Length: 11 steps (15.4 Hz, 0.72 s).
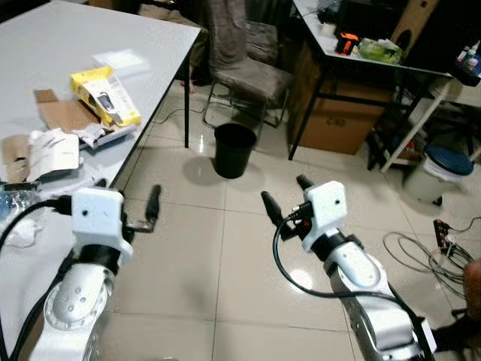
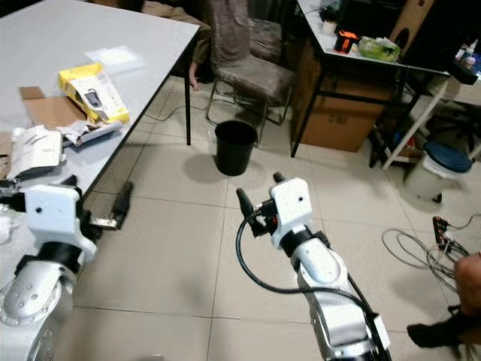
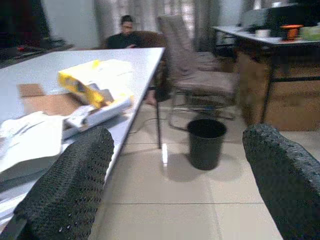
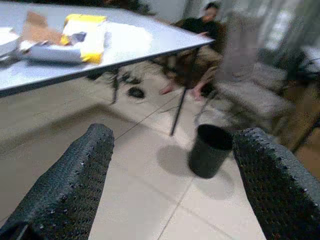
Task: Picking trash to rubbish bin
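Seated person (image 3: 126, 36) blurred behind counter (image 3: 75, 60); paper trash (image 1: 52, 150) cut off at frame edge; yellow box (image 1: 105, 95) lettering too small to read.

Bright indoor light glares off the glossy cream floor tiles (image 1: 203, 143) beside the round black plastic bin (image 1: 234, 149). Both wrist views are soft and blurred, the far background dim.

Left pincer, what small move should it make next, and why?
Probably swing the left pincer leftward over the table edge toward the yellow box. It is open with nothing in it and hangs over the floor beside the grey table, while the trash lies on the table and the black bin stands beyond.
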Motion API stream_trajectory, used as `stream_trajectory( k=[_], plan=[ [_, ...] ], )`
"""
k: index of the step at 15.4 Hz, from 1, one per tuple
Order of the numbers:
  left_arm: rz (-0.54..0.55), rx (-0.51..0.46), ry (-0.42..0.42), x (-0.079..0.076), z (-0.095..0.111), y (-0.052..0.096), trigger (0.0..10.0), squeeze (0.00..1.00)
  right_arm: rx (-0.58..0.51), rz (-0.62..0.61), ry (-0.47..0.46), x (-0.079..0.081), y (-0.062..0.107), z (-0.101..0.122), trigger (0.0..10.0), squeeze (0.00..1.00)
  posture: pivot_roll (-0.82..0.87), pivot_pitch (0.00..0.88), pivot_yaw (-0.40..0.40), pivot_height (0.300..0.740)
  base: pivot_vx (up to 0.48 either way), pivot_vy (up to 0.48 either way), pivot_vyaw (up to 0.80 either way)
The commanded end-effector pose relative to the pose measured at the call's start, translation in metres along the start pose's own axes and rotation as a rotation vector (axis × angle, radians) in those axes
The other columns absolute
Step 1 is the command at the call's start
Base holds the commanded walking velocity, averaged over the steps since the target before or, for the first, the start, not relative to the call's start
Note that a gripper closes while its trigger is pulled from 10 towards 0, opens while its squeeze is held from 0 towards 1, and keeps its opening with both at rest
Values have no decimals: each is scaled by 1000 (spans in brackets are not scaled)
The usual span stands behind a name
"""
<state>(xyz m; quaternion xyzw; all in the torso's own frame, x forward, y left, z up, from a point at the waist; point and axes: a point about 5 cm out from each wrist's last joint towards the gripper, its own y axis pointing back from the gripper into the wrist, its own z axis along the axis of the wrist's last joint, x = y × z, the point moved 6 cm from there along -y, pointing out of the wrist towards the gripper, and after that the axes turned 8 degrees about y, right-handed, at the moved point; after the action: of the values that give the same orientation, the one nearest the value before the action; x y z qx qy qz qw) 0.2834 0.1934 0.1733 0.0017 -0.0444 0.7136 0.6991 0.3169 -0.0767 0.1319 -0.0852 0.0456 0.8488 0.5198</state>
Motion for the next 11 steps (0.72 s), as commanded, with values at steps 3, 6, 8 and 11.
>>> stream_trajectory(
  k=[3,6,8,11],
  plan=[
    [53,-4,-18,8,3,0,10000,0,-16,47,11,6,-5,6,10000,0,101,57,-131,740,0,0,800],
    [74,-11,-19,12,6,2,10000,0,-42,114,9,17,-5,12,10000,0,107,55,-137,740,0,0,800],
    [121,-54,-4,19,16,4,10000,0,-74,147,20,22,-7,20,10000,0,111,51,-142,740,0,0,800],
    [131,-25,17,20,11,4,10000,0,-94,136,43,17,-14,27,10000,0,119,38,-153,740,0,0,800]
  ],
)
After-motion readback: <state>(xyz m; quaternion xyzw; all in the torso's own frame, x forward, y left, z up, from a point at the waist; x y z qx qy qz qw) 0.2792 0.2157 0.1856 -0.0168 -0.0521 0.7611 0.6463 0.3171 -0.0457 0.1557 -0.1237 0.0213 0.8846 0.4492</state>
